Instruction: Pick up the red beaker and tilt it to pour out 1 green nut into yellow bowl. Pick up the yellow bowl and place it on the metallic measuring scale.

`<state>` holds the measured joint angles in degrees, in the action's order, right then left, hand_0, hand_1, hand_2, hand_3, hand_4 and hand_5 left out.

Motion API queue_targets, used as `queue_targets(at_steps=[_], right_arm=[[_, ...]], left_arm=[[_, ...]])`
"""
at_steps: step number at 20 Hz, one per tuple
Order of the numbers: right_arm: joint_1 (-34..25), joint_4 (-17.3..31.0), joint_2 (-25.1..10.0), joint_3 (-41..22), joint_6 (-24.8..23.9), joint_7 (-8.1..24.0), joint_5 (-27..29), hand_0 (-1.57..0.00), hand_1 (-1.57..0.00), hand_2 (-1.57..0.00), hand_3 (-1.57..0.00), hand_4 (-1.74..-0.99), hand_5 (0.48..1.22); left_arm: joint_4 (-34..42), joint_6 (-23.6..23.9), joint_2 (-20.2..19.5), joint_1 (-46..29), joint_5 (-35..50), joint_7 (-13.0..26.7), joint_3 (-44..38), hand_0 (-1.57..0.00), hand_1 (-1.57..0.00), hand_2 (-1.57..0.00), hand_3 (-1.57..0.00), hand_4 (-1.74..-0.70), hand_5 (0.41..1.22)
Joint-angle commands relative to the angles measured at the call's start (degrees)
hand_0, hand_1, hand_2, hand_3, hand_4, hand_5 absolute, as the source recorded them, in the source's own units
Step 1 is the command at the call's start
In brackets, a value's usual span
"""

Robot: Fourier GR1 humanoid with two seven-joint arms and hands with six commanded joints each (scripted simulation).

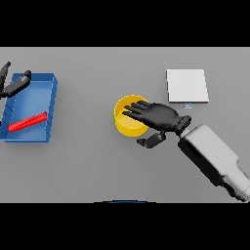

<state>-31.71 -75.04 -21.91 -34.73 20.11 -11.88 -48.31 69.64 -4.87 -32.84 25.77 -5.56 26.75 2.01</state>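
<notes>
The yellow bowl (126, 118) stands on the grey table near the middle. My right hand (158, 117) reaches in from the right with its fingers stretched straight over the bowl's right rim and its thumb low beside the bowl, open and not closed round it. The red beaker (28, 122) lies on its side inside a blue tray (48, 112) at the left. My left hand (13, 84) hovers at the tray's far left corner, fingers relaxed and holding nothing. The metallic scale (187, 86) is a pale square plate at the back right. No green nut shows.
The blue tray's walls (35, 77) stand up around the beaker at the left edge. Bare grey table lies between the tray and the bowl and in front of the bowl.
</notes>
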Motion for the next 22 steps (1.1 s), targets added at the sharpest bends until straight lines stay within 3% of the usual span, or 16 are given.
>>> queue_targets(at_steps=[1, 11, 15, 16, 17, 18, 19, 21, 22], right_arm=[[-1.0, 0.7, -0.1, -0.7, 1.1, -0.5, -0.3, 0.00, 0.00, 0.00, 0.00, -1.161, 0.658], [-6.8, 9.3, 2.5, -4.7, 6.3, 0.3, -2.4, 0.00, 0.00, 0.00, -0.01, -1.188, 0.693], [-7.7, 11.0, 3.6, -4.9, 6.1, 1.0, -2.6, -0.05, -0.06, -0.09, -0.13, -1.261, 0.809], [-7.6, 11.4, 3.9, -5.1, 5.6, 0.3, -2.8, -0.19, -0.18, -0.19, -0.21, -1.309, 0.891], [-7.5, 10.8, 3.8, -5.2, 5.4, -0.3, -2.8, -0.45, -0.41, -0.35, -0.32, -1.363, 0.957], [-7.3, 11.1, 3.5, -5.1, 5.2, -1.0, -2.7, -0.68, -0.64, -0.59, -0.57, -1.435, 1.010], [-8.0, 11.3, 3.8, -4.8, 5.5, -1.4, -2.3, -0.86, -0.83, -0.79, -0.68, -1.492, 1.052], [-8.2, 11.1, 3.3, -5.2, 6.4, -2.2, -2.2, -1.11, -1.09, -1.07, -0.88, -1.578, 1.113], [-8.1, 11.0, 3.3, -5.0, 6.8, -1.8, -1.9, -1.21, -1.19, -1.13, -0.97, -1.611, 1.135]], left_arm=[[0.5, -0.2, -0.2, -0.4, 0.2, -0.5, -0.1, 0.00, 0.00, 0.00, 0.00, -0.81, 0.696], [-0.7, -0.4, -0.6, -0.1, -0.9, -0.9, 0.3, 0.00, 0.00, 0.00, 0.00, -0.79, 0.708], [-0.7, -0.8, -0.9, -0.3, -0.3, -1.6, -0.1, 0.00, 0.00, 0.00, 0.00, -0.79, 0.712], [-0.5, -0.7, -0.5, -0.4, -0.5, -1.5, 0.3, 0.00, 0.00, 0.00, 0.00, -0.79, 0.711], [-0.7, -0.8, -0.7, 0.0, -0.5, -1.6, 0.1, 0.00, 0.00, 0.00, 0.00, -0.79, 0.710], [-0.6, -0.6, -0.6, 0.0, -0.6, -1.7, 0.2, 0.00, 0.00, 0.00, 0.00, -0.79, 0.710], [-0.8, -0.9, -0.8, -0.2, -0.4, -1.8, 0.1, 0.00, 0.00, 0.00, 0.00, -0.79, 0.710], [-1.4, -0.5, -0.5, 0.0, -0.7, -1.9, 0.1, 0.00, 0.00, 0.00, 0.00, -0.79, 0.707], [-0.8, -0.8, -0.9, -0.5, -0.6, -2.1, 0.1, 0.00, 0.00, 0.00, 0.00, -0.79, 0.709]])
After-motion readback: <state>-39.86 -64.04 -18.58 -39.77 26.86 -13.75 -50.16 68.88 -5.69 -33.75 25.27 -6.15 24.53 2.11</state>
